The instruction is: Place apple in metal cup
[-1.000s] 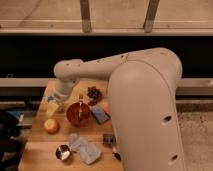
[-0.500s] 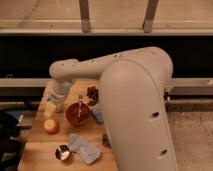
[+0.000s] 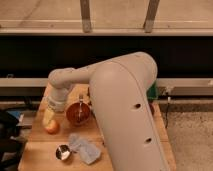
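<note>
The apple (image 3: 51, 128), yellow-orange with a red blush, rests on the left part of the wooden table (image 3: 40, 150). My gripper (image 3: 48, 117) hangs at the end of the white arm, directly over the apple and just above its top, fingers open and pointing down with nothing in them. The metal cup (image 3: 62, 152), small and shiny with a dark inside, stands upright near the table's front edge, a short way in front of and to the right of the apple.
An orange bowl (image 3: 78, 113) stands right of the gripper, close to the arm's wrist. A crumpled bluish wrapper (image 3: 85, 148) lies just right of the metal cup. The bulky white arm (image 3: 125, 110) hides the table's right half. Dark objects sit off the table's left edge.
The arm has lowered, bringing the gripper down to just above the apple. The arm now hides less of the table's right side.
</note>
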